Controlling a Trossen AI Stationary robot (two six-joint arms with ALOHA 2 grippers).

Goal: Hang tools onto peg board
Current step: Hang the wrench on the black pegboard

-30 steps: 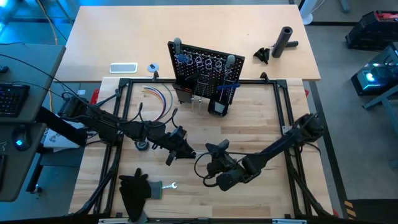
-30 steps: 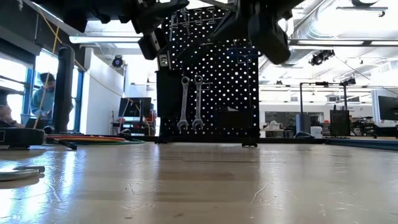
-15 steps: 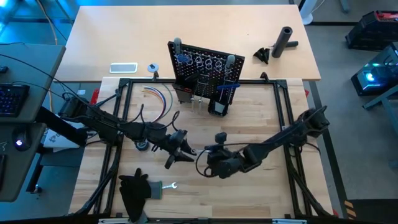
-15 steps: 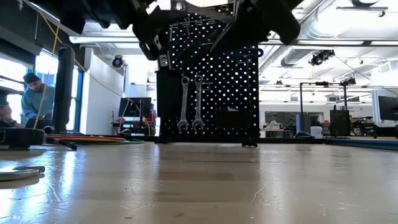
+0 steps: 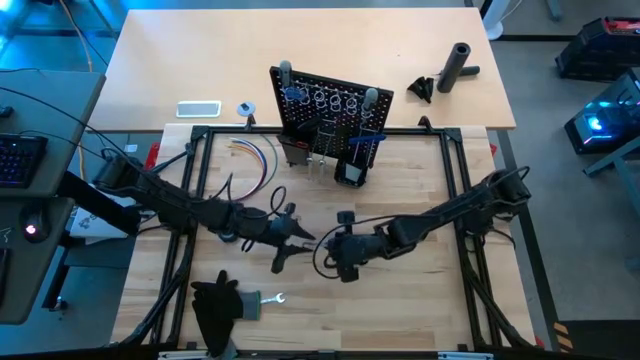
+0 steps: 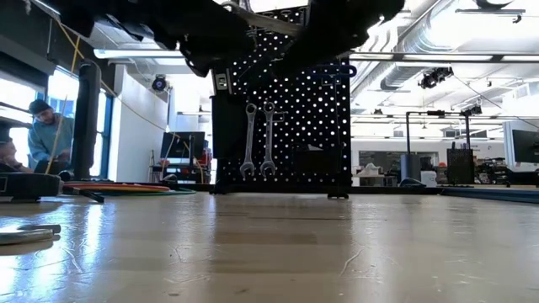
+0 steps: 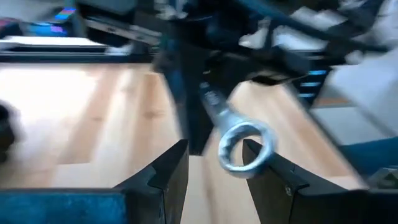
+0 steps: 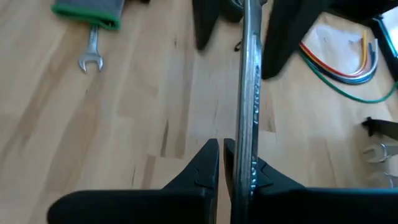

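Observation:
Both arms meet over the table's middle. My right gripper [image 5: 322, 242] [image 8: 222, 163] is shut on a silver wrench [image 8: 252, 93] that runs from it toward my left gripper [image 5: 298, 238] [image 7: 214, 169]. The left gripper is open, with one finger on each side of the wrench's ring end [image 7: 244, 146]; whether they touch it I cannot tell. The black peg board [image 5: 325, 110] [image 6: 286, 126] stands upright at the far side, with two wrenches [image 6: 258, 139] hanging on it. Another small wrench [image 5: 275, 298] [image 8: 92, 51] lies flat near the table's near edge. My right gripper pinches the wrench's shaft [image 8: 250, 163] between its two fingers, which lie along the shaft. It comes slanting down from the table's right. The wrench is lifted clear of the table and sticks out ahead of the fingers, ring end [image 7: 244, 146] farthest away.
A black cloth with a green cuff [image 5: 215, 305] [image 8: 87, 12] lies beside the small wrench. Coloured wires [image 5: 255, 155] [image 8: 348, 56] lie left of the peg board. A black cylinder [image 5: 458, 65] stands far right. A person [image 6: 42, 135] is in the room beyond.
My right gripper has sunk a little beside my left gripper, turning as it went and carrying the wrench along. The left gripper has stayed about where it was.

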